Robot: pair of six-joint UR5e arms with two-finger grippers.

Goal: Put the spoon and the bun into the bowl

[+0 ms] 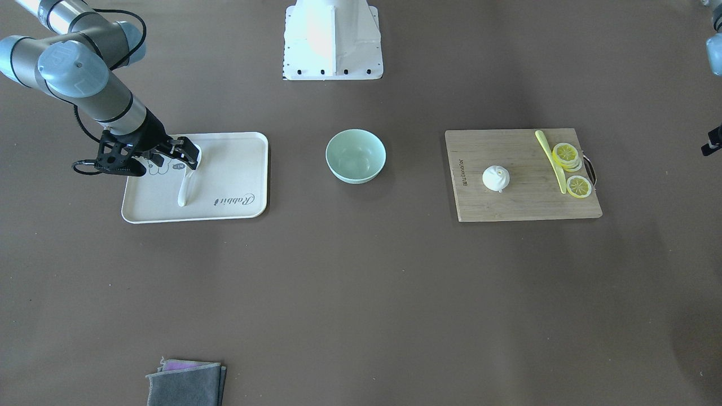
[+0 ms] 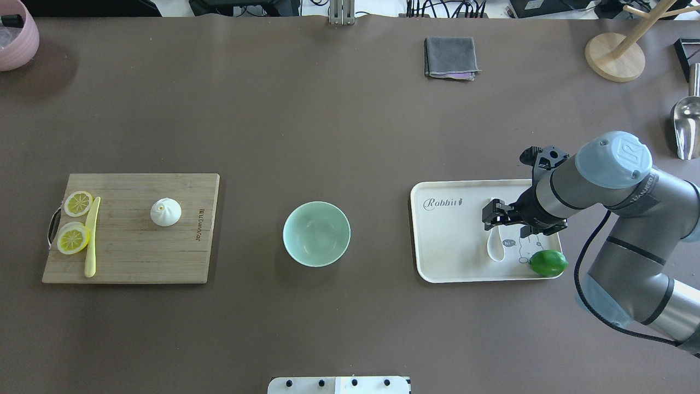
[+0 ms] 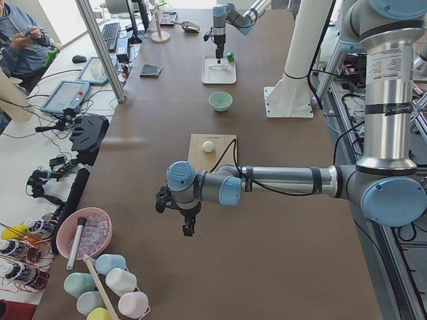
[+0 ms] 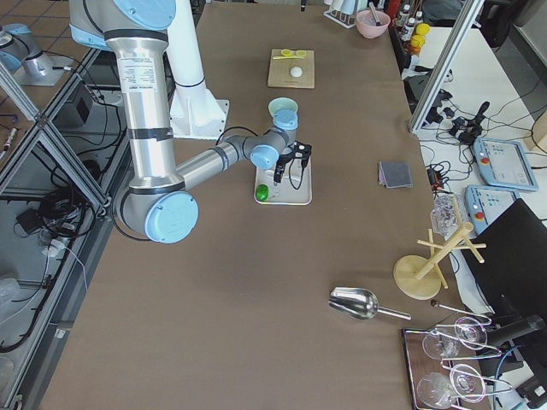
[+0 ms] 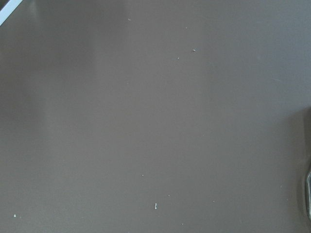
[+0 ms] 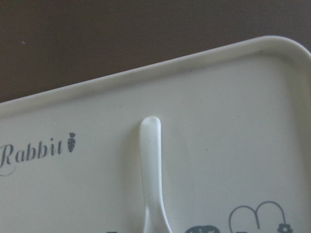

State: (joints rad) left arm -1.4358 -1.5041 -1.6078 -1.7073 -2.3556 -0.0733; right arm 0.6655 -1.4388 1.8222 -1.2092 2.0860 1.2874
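Read all directions on a clock face laid over the overhead view, with 12 at the table edge farthest from the robot.

At the centre you see the bowl [image 2: 316, 234], upright, with nothing in it. At its 3 o'clock lies a cream tray [image 2: 448, 246] printed "Rabbit". The spoon [image 2: 496, 249] lies flat on this tray, its scoop toward 6 and its handle toward 12. The right gripper [image 2: 495, 214] hangs over the handle. Its fingers appear parted. The right wrist view shows you the handle lying bare on the tray, with nothing closed on it. A green lime [image 2: 548, 262] sits at the spoon's 4 o'clock, in the tray's corner.

At the bowl's 9 o'clock you find a wooden cutting board [image 2: 131, 251]. The bun [image 2: 165, 212] stands on it, pleats up, well apart from the bowl. Lemon slices [image 2: 73, 239] and a pale yellow utensil [image 2: 91, 241] occupy the board's 9 o'clock end.

The left gripper [image 3: 187, 229] hangs above bare table, and you cannot tell how its fingers stand. A folded grey cloth [image 2: 450, 57] lies toward 1 o'clock.
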